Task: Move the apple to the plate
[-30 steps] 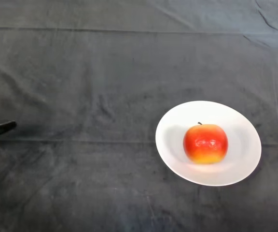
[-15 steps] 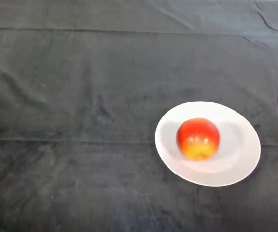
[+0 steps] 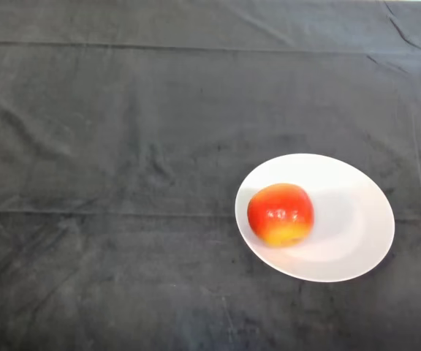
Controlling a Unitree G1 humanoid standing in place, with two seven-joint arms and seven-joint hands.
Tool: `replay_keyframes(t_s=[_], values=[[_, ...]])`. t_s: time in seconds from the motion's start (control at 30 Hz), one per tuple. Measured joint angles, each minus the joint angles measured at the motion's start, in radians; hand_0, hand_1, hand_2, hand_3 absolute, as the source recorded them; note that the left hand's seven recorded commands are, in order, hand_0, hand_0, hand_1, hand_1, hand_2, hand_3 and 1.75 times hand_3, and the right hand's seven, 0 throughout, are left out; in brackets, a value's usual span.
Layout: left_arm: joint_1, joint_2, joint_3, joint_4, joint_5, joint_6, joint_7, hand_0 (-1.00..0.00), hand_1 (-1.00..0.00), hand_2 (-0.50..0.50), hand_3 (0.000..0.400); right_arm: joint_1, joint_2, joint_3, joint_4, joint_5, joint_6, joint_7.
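Two things lie in view: a red and yellow apple [image 3: 281,213] and a white plate [image 3: 353,219], both on the worktop's dark cloth [image 3: 123,146]. The apple sits inside the plate, on its left half, close to the left rim but within it, so the plate carries its whole weight. It lies tipped, its yellow underside turned toward the near edge of the plate and its red flank upward; no stalk shows from here. That tilt, and its place off the plate's middle, fit a round fruit still rolling about in the shallow dish. The right half of the plate is bare.

No robot hand shows anywhere, so whether its fingers are spread or curled cannot be told. Nothing touches the apple but the plate.

Judged from how things lie, the task looks done: the apple is on the plate. The one risk is that, so near the left rim and lying askew, it could roll over the rim onto the cloth if the worktop were jolted.
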Motion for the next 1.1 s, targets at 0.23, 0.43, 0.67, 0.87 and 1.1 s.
replay_keyframes(t_s=[0.23, 0.43, 0.67, 0.87, 1.1], values=[[0.000, 0.000, 0.001, 0.000, 0.001, 0.002, 0.008, 0.00, 0.00, 0.00, 0.000, 0.000, 0.000, 0.0000, 0.000, 0.0000, 0.000, 0.0000], [0.000, 0.000, 0.007, 0.000, 0.003, 0.013, 0.011, 0.00, 0.00, 0.00, 0.000, 0.000, 0.000, 0.0000, 0.000, 0.0000, 0.000, 0.0000], [0.000, 0.000, 0.034, 0.000, 0.008, 0.016, 0.026, 0.00, 0.00, 0.00, 0.000, 0.000, 0.000, 0.0000, 0.000, 0.0000, 0.000, 0.0000], [0.000, 0.000, 0.034, 0.000, 0.020, 0.016, 0.031, 0.00, 0.00, 0.00, 0.000, 0.000, 0.000, 0.0000, 0.000, 0.0000, 0.000, 0.0000], [0.000, 0.000, 0.035, 0.000, 0.028, 0.016, 0.043, 0.00, 0.00, 0.00, 0.000, 0.000, 0.000, 0.0000, 0.000, 0.0000, 0.000, 0.0000]])
